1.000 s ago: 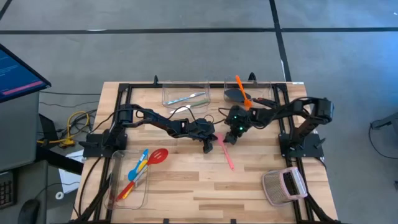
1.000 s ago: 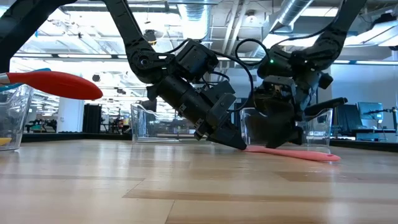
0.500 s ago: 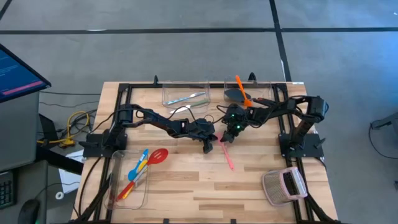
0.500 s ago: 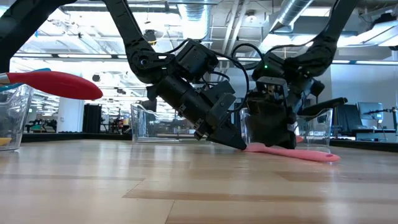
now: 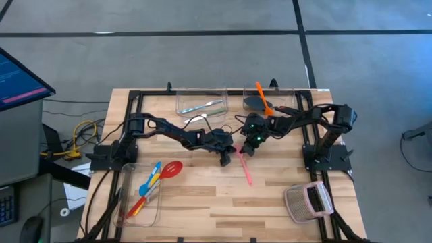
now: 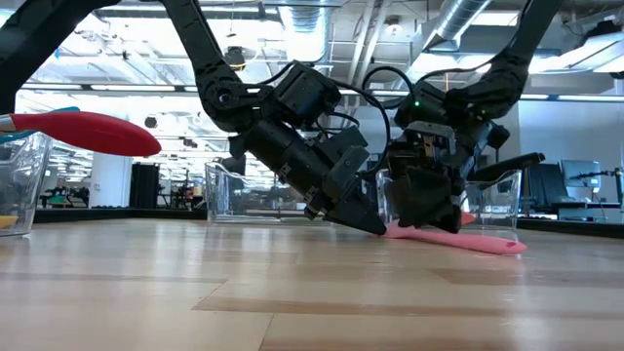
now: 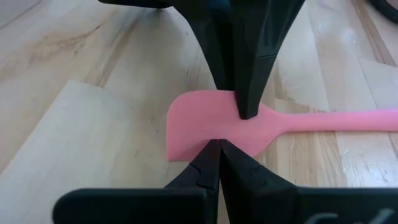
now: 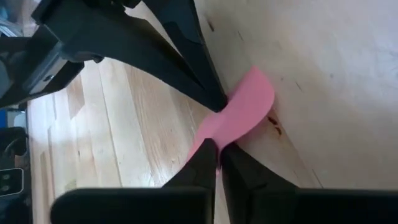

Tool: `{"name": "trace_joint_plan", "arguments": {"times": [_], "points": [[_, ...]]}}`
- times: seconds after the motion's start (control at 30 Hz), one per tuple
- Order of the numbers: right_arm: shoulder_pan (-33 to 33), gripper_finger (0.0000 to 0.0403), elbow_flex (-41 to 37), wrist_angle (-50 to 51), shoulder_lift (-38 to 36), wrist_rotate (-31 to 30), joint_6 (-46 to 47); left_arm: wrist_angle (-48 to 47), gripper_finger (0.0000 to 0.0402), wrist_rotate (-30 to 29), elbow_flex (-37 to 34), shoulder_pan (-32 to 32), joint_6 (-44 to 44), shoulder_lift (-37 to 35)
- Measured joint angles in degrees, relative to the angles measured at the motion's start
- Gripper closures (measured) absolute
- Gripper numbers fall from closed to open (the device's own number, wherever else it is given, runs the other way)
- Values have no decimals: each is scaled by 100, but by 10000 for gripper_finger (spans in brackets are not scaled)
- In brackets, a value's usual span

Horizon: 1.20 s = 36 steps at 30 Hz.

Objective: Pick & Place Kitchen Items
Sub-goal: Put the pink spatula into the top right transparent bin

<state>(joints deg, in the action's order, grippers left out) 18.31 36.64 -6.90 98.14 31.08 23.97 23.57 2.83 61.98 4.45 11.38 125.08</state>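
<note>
A pink spatula [image 5: 245,169] lies on the table's middle, blade toward the far edge and handle toward the near edge. My left gripper [image 7: 218,144] is shut, its tips at the blade's edge. My right gripper [image 8: 215,151] stands over the blade from the other side, shut on it. In the high view the two grippers meet at the blade, the left gripper [image 5: 225,159] beside the right gripper [image 5: 244,150]. My left gripper touches the side edge of the spatula's blade [image 7: 208,138] with its shut fingertips, slanting down from the table's left. The blade lies on the wood there. My right gripper has the blade [image 8: 235,119] at its fingertips, close to where the blade narrows into the handle, coming from above. How much of the blade lies between the fingers is hidden by the fingers. The handle's free end [image 6: 512,246] rests on the table.
At the far edge stand two clear bins, one holding pale cutlery [image 5: 201,103], one with an orange spatula and a black turner [image 5: 264,100]. A third bin [image 5: 143,197] at the near left holds red, blue and yellow utensils. A grey mesh object [image 5: 309,201] sits near right.
My right gripper has shifted slightly toward the table's left at the spatula's blade and has shut there. My left gripper has stayed at the blade's edge.
</note>
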Motion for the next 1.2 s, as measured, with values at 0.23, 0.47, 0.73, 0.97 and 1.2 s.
{"name": "trace_joint_plan", "arguments": {"times": [0.23,0.47,0.73,0.97,1.2], "points": [[-94,401,10,22,-490,-201,-54,-408,400,30,-49,-14,-505,-684],[-229,402,13,822,-1683,-978,-224,-1140,400,-475,-180,-11,-963,-1650],[-339,403,75,1284,-2823,-1678,-338,-1122,400,-1137,-1220,4,-916,-2613],[-298,403,844,2381,-3233,-2698,-1169,-894,400,-1547,-2076,9,-507,-3355],[147,403,1942,3610,-3221,-3924,-2195,-401,400,-1653,-2608,9,-304,-3711]]}}
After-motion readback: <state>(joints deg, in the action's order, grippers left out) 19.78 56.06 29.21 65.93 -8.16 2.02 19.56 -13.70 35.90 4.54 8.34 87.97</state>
